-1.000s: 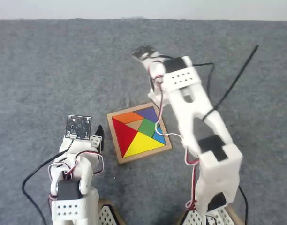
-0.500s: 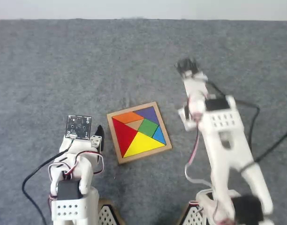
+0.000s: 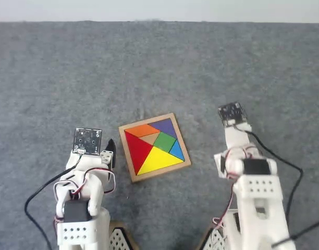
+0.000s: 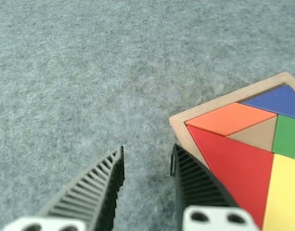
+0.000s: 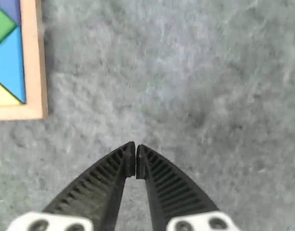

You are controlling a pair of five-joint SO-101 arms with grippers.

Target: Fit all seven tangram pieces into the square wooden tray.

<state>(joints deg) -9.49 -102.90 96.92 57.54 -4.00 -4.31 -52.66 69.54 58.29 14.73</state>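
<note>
Left hand (image 4: 147, 153) released, right hand (image 5: 136, 148) clenched empty — both beside the wooden tray (image 3: 161, 171).

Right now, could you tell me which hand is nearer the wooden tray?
Left. The left hand sits beside a corner of the tray; the right hand lies farther off, past its opposite side.

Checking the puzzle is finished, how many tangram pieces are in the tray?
7, all inside the wooden tray: orange and purple along the far edge, red at left, tan and green mid-tray, blue at right, yellow at the near edge.
</note>
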